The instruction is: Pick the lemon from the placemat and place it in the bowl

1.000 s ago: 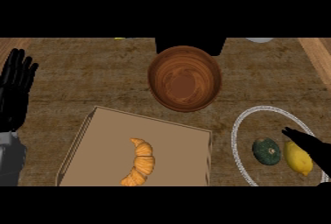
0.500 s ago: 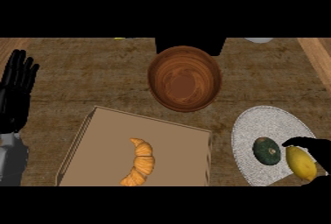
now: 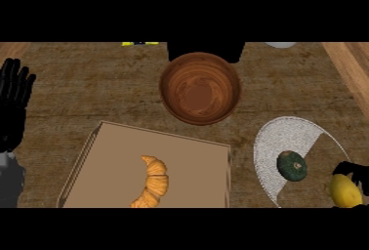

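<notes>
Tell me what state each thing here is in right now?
Bowl: upright, empty.
Lemon: held by the right robot hand, at the placemat's edge.
Green squash: lying on the placemat.
Croissant: lying on the board.
Left robot hand: open, resting.

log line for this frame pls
phase: grasping | right hand: curled on lemon, over placemat edge | left hand: open, resting at left | bowl: empty | lemon not yet in bowl

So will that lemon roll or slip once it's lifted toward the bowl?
Probably. The lemon is rounded and smooth-skinned, so it could slip from the right hand curled over it. Released in the curved bowl, it would likely roll to the middle.
</notes>
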Available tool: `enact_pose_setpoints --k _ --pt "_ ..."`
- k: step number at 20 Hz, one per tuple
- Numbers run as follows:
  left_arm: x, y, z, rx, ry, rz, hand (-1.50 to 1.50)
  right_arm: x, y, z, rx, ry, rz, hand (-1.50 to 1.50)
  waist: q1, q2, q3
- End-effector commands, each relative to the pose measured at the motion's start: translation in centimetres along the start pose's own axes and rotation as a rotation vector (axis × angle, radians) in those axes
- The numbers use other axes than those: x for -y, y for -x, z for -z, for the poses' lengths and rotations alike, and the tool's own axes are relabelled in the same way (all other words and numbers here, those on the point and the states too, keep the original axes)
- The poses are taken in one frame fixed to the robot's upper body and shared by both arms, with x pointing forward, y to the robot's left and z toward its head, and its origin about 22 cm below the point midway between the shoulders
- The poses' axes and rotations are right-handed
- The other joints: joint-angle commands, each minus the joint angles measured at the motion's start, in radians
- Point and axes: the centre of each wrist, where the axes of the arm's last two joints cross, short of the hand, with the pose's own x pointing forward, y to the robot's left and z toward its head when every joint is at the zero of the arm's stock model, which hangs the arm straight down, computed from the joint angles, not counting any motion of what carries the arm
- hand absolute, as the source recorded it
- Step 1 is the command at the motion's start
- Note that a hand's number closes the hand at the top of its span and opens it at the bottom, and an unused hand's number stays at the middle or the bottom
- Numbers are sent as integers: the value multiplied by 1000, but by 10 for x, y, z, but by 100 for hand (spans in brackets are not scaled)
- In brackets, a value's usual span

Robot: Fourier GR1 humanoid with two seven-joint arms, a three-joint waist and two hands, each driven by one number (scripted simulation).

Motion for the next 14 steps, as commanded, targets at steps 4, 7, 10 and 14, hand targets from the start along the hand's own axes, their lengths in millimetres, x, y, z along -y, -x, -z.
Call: enact_pose_setpoints --k 4,7,10,14 --pt "-14 -4 -1 -9 -29 8 0 -46 12 -72 -506 54 103 150 -40 -1 11" --pt "3 0 -3 -9 -1 -4 0 -33 -26 -89 -550 118 108 150 -2 7 13" --pt "1 -15 4 5 -1 6 0 -3 -45 -127 -568 227 69 150 -1 7 13" --pt "9 -8 6 -2 7 1 0 21 -70 -152 -611 378 59 150 7 10 15"
